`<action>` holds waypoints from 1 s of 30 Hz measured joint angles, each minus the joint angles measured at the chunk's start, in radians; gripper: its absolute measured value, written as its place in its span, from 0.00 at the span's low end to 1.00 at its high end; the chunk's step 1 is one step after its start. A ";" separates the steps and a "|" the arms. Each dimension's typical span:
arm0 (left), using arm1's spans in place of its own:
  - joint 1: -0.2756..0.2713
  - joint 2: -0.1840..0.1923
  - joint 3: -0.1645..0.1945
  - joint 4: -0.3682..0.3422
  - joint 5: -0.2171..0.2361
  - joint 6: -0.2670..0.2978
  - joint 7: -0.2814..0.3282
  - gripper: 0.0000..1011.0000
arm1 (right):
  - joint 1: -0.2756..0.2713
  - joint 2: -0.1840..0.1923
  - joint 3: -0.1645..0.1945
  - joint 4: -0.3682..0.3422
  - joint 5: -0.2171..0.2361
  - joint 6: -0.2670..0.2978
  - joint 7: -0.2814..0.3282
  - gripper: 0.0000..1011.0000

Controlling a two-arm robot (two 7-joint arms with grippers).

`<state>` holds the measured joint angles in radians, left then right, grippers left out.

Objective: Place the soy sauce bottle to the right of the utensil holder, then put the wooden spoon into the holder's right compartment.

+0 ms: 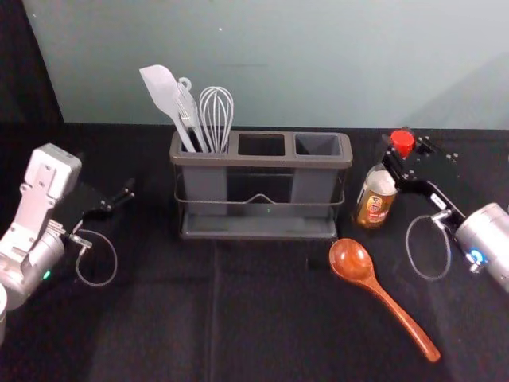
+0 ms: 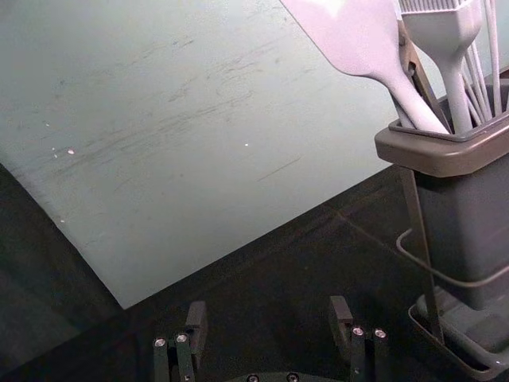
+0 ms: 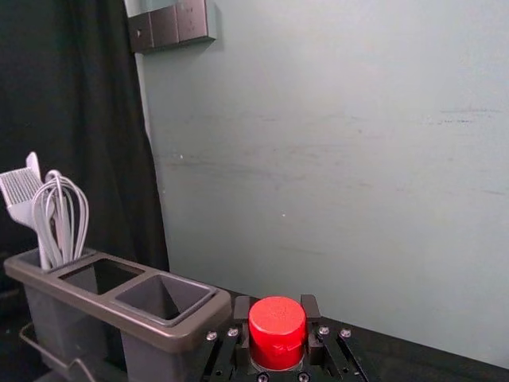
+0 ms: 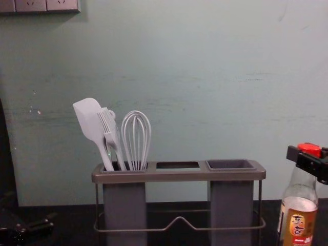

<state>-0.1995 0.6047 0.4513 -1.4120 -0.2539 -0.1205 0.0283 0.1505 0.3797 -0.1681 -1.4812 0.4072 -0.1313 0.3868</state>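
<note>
My right gripper (image 1: 404, 151) is at the top of the soy sauce bottle (image 1: 374, 208), just right of the utensil holder (image 1: 261, 159). In the right wrist view the right gripper (image 3: 277, 322) has its fingers against both sides of the red cap (image 3: 277, 326). The chest view shows the bottle (image 4: 298, 218) leaning slightly, its base cut off. The wooden spoon (image 1: 351, 261) lies in front of the holder's right end, handle towards the front right. The holder's right compartment (image 4: 230, 164) is empty. My left gripper (image 1: 119, 203), also the left gripper (image 2: 269, 318) in its wrist view, stands open left of the holder.
A white spatula (image 1: 161, 89), a brush and a whisk (image 1: 216, 111) stand in the holder's left compartment. Behind the dark table (image 1: 159, 318) rises a pale wall (image 1: 278, 64). Bare cloth lies between the left gripper and the spoon.
</note>
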 joint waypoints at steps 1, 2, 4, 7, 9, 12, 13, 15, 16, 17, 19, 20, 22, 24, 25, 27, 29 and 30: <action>0.000 0.000 0.000 0.000 0.000 0.000 0.000 0.99 | 0.008 -0.008 -0.003 0.013 0.000 -0.006 0.000 0.37; 0.000 0.000 0.000 0.000 0.000 0.000 0.000 0.99 | 0.014 -0.015 -0.005 0.025 0.000 -0.013 0.000 0.37; 0.000 0.000 0.000 0.000 0.000 0.000 0.000 0.99 | 0.019 -0.022 -0.008 0.034 -0.001 -0.018 0.000 0.37; 0.000 0.000 0.000 0.000 0.000 0.000 0.000 0.99 | 0.028 -0.033 -0.011 0.047 -0.005 -0.026 -0.001 0.37; 0.000 0.000 0.000 0.000 0.000 0.000 0.000 0.99 | 0.035 -0.040 -0.014 0.057 -0.007 -0.031 -0.001 0.37; 0.000 0.000 0.000 0.000 0.000 0.000 0.000 0.99 | 0.039 -0.045 -0.016 0.064 -0.008 -0.033 -0.001 0.37; 0.000 0.000 0.000 0.000 0.000 0.000 0.000 0.99 | 0.040 -0.047 -0.016 0.066 -0.008 -0.033 -0.001 0.37; 0.000 0.000 0.000 0.000 0.000 0.000 0.000 0.99 | 0.042 -0.051 -0.017 0.069 -0.011 -0.033 -0.002 0.37; 0.000 0.000 0.000 0.000 0.000 0.000 0.000 0.99 | 0.043 -0.052 -0.017 0.071 -0.013 -0.034 -0.004 0.37; 0.000 0.000 0.000 0.000 0.000 0.000 0.000 0.99 | 0.043 -0.053 -0.017 0.071 -0.014 -0.034 -0.005 0.37; 0.000 0.000 0.000 0.000 0.000 0.000 0.000 0.99 | 0.043 -0.054 -0.018 0.072 -0.015 -0.034 -0.006 0.37; 0.000 0.000 0.000 0.000 0.000 0.000 0.000 0.99 | 0.043 -0.055 -0.018 0.074 -0.016 -0.033 -0.006 0.37; 0.000 0.000 0.000 0.000 0.000 0.000 0.000 0.99 | 0.044 -0.056 -0.019 0.076 -0.023 -0.036 -0.008 0.76; 0.000 0.000 0.000 0.000 0.000 0.000 0.000 0.99 | 0.043 -0.056 -0.018 0.075 -0.023 -0.036 -0.008 0.80; 0.000 0.000 0.000 0.000 0.000 0.000 0.000 0.99 | 0.043 -0.056 -0.018 0.075 -0.023 -0.036 -0.008 0.82; 0.000 0.000 0.000 0.000 0.000 0.000 0.000 0.99 | 0.022 -0.048 -0.006 0.017 -0.023 -0.038 -0.016 0.89; 0.000 0.000 0.000 0.000 0.000 0.000 0.000 0.99 | 0.004 -0.041 0.003 -0.026 -0.023 -0.040 -0.022 0.94; 0.000 0.000 0.000 0.000 0.000 0.000 0.000 0.99 | -0.001 -0.039 0.005 -0.038 -0.023 -0.040 -0.022 0.97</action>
<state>-0.1995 0.6047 0.4515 -1.4118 -0.2539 -0.1205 0.0283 0.1496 0.3405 -0.1629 -1.5192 0.3839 -0.1716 0.3643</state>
